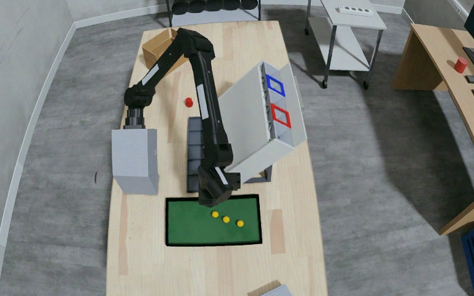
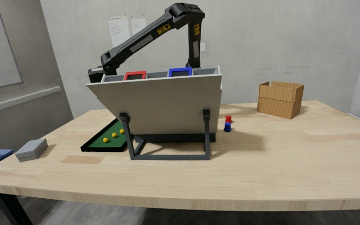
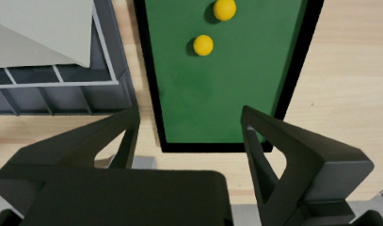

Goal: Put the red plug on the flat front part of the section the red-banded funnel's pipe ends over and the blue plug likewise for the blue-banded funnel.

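My gripper (image 1: 210,200) (image 3: 190,112) is open and empty. It hangs high over the edge of the green marble tray (image 1: 188,230) (image 2: 96,142) (image 3: 216,94) nearest the stand. Three yellow marbles (image 1: 226,219) (image 2: 114,134) lie in the tray; two of them (image 3: 203,45) show ahead of my fingers in the wrist view. The tilted grey cover (image 1: 243,121) (image 2: 159,106) carries the red-banded funnel (image 1: 278,108) (image 2: 135,72) and the blue-banded funnel (image 1: 274,78) (image 2: 179,68). The sectioned catch tray (image 1: 194,135) (image 3: 61,96) lies below it. The red plug (image 1: 188,102) (image 2: 228,118) and the blue plug (image 2: 227,127) stand on the table beyond the stand.
The arm's base stands on a grey pedestal (image 1: 134,161) left of the catch tray. A cardboard box (image 1: 157,45) (image 2: 281,99) stands at the far end of the table. A small grey box (image 2: 31,149) lies near the table's corner.
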`<action>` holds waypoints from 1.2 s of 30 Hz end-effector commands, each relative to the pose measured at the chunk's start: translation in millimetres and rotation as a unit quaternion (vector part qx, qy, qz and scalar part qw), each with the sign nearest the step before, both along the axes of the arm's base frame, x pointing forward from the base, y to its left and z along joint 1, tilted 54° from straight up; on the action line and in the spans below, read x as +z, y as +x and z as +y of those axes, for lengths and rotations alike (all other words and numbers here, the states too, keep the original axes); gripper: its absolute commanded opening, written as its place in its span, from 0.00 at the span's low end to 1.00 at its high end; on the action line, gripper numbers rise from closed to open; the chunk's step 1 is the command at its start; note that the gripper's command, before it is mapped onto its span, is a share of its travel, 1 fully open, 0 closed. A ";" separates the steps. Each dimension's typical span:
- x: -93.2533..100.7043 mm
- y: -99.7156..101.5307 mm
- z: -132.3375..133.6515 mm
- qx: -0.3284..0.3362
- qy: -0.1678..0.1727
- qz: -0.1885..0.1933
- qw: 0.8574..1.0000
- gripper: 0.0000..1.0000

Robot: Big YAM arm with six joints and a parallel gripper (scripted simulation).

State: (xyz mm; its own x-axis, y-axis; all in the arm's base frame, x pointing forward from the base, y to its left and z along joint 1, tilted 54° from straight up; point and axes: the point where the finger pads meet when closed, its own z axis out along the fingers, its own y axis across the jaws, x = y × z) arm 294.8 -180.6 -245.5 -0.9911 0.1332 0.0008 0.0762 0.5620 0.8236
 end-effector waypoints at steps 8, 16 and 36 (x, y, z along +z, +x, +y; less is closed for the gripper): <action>-3.4 10.5 -21.9 -0.005 -0.012 -0.012 1.000 0.80; -3.4 10.4 -22.0 -0.005 -0.011 -0.010 1.000 0.80; -3.7 10.2 -21.9 -0.009 -0.021 -0.023 0.999 0.80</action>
State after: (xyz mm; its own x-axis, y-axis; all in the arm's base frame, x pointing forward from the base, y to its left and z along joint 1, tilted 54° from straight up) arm 297.2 -183.2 -247.8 -0.9910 0.1338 -0.0008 0.0753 0.5624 0.8234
